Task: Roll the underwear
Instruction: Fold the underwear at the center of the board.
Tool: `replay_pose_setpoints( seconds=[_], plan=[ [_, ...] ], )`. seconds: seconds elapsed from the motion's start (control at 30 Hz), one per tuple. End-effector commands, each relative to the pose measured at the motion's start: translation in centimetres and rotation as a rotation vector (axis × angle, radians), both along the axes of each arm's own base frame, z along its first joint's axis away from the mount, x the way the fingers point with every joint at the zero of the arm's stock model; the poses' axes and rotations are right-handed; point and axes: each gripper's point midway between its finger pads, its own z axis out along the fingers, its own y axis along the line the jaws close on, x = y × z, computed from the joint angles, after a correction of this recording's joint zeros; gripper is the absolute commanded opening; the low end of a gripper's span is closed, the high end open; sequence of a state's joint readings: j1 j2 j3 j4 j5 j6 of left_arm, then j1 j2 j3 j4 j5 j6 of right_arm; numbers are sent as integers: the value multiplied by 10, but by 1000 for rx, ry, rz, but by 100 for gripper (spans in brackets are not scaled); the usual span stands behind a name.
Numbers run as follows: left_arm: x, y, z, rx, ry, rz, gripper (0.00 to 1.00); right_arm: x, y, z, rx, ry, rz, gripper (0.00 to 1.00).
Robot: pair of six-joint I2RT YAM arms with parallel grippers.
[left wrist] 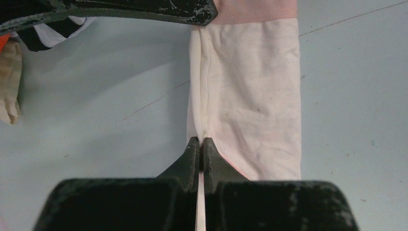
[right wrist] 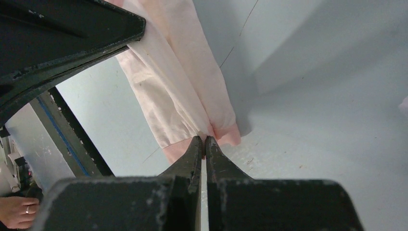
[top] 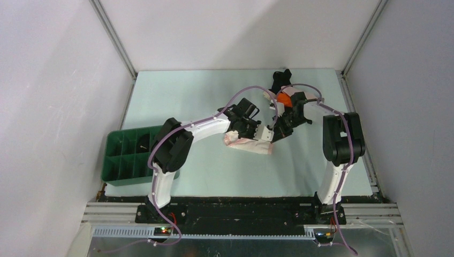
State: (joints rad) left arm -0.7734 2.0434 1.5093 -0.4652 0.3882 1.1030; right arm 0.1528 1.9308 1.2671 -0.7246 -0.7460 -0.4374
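- The left gripper (left wrist: 200,147) is pinching shut on the far long edge of the pale pink underwear (left wrist: 250,96), which is lying mid-tabletop.
- The right gripper (right wrist: 203,144) is clamping its right end.
- The other garments (top: 282,96) are lying near the far edge.

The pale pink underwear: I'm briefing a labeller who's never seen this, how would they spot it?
On the table, look at the middle. The pale pink underwear lies as a long strip, the left gripper pinching its far long edge and the right gripper its right end; the other garments sit heaped farther back.

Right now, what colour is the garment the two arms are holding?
The underwear is pale pink, with a deeper pink band; best in left wrist view.
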Motion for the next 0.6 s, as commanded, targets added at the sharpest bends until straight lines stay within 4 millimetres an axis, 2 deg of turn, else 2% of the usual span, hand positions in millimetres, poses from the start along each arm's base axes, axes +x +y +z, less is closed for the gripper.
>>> replay_pose_setpoints(
  seconds=[0.0,0.43,0.57],
  plan=[
    [17,2,5,5,-69,2,0,17,-1,3,-7,-25,-22,0],
    [29,11,-5,44,-126,41,0,37,6,1,-10,-43,-35,0],
    [34,13,-8,50,-147,61,4,42,7,-1,-27,-55,-36,3]
  ],
)
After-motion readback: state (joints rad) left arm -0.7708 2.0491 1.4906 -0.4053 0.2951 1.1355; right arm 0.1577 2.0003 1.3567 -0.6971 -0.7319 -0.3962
